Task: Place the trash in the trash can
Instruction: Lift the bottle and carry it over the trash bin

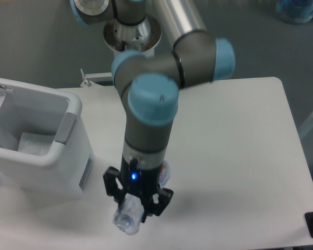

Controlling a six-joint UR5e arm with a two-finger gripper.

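We see the gripper (137, 204) pinching the clear bottle (127, 219). The trash can (68, 156), far left, is empty.

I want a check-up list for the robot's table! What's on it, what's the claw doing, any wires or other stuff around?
Surface: white table, mostly bare.
Job's things: clear bottle in the gripper, lifted off the table, open end toward the camera; empty bin, whose lid is open.
Clutter: nothing seen on the table.
Gripper: gripper pointing down, closed on the bottle, blue light lit on its body.
Cables: nothing seen clearly.
Surroundings: grey floor, robot base behind the table, blue object at the top right corner.
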